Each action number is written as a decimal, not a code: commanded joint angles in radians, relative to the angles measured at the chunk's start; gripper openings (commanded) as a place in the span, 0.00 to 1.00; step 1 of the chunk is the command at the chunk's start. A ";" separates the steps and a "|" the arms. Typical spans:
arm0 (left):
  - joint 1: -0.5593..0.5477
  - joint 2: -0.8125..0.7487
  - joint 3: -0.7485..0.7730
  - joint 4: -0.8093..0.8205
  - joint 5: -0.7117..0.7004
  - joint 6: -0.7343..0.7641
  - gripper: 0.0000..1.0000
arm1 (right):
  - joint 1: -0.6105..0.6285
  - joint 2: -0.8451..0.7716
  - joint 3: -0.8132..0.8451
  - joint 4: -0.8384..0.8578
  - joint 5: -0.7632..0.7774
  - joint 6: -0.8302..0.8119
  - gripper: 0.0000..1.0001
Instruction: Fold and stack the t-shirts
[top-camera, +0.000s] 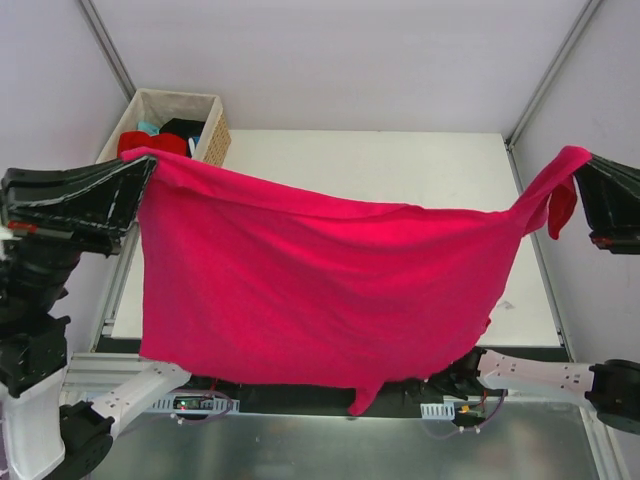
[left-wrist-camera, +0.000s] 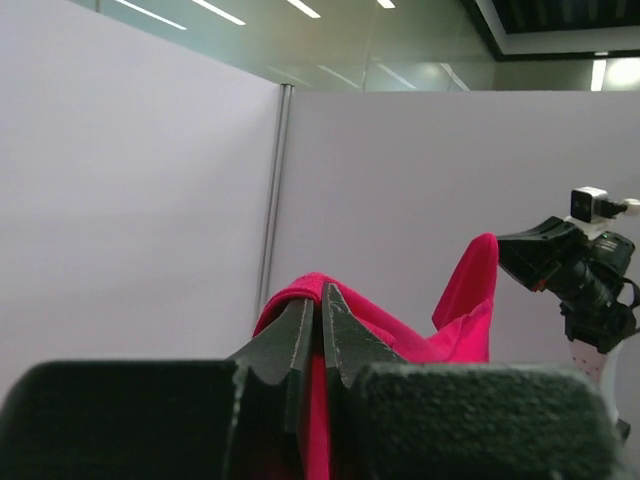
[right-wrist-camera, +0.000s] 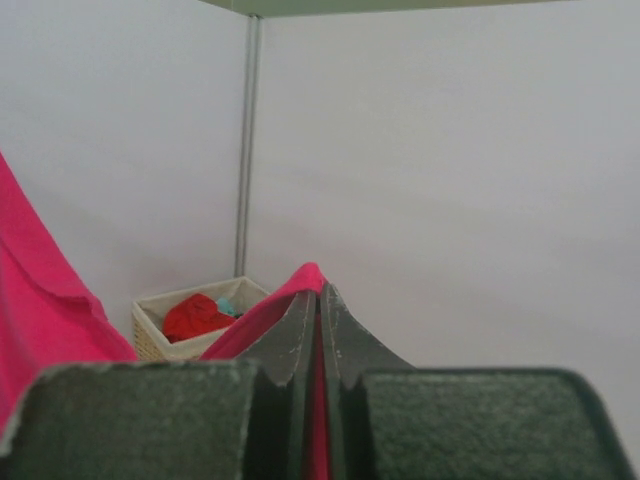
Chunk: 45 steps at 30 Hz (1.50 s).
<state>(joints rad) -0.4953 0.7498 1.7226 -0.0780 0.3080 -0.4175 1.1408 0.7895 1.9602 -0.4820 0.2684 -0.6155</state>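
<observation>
A large crimson-pink t-shirt (top-camera: 320, 290) hangs spread out in the air above the table, stretched between both arms. My left gripper (top-camera: 150, 163) is shut on its left top corner; in the left wrist view (left-wrist-camera: 320, 295) cloth (left-wrist-camera: 400, 335) runs between the jaws. My right gripper (top-camera: 580, 160) is shut on its right top corner; in the right wrist view (right-wrist-camera: 320, 295) pink cloth (right-wrist-camera: 262, 315) passes between the jaws. A brighter red t-shirt (top-camera: 150, 142), a black one (top-camera: 185, 128) and a teal one (top-camera: 150, 127) lie in the basket.
A woven wicker basket (top-camera: 212, 135) stands at the table's far left corner, also in the right wrist view (right-wrist-camera: 152, 340). The white table (top-camera: 400, 160) shows behind the shirt. Grey walls enclose the cell. The right arm (left-wrist-camera: 580, 270) shows in the left wrist view.
</observation>
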 joint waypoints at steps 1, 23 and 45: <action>0.012 0.034 -0.104 0.089 -0.096 0.032 0.00 | -0.003 0.076 -0.094 0.114 0.152 -0.070 0.01; 0.176 0.334 -0.804 0.517 -0.422 -0.067 0.00 | -0.917 0.523 -0.661 0.451 -0.302 0.510 0.01; 0.366 1.282 -0.040 0.417 -0.445 -0.179 0.00 | -0.963 1.528 0.256 0.260 -0.405 0.559 0.01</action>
<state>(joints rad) -0.1478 1.9553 1.5089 0.3862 -0.0917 -0.5808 0.1917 2.2726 2.1109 -0.1940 -0.1383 -0.0853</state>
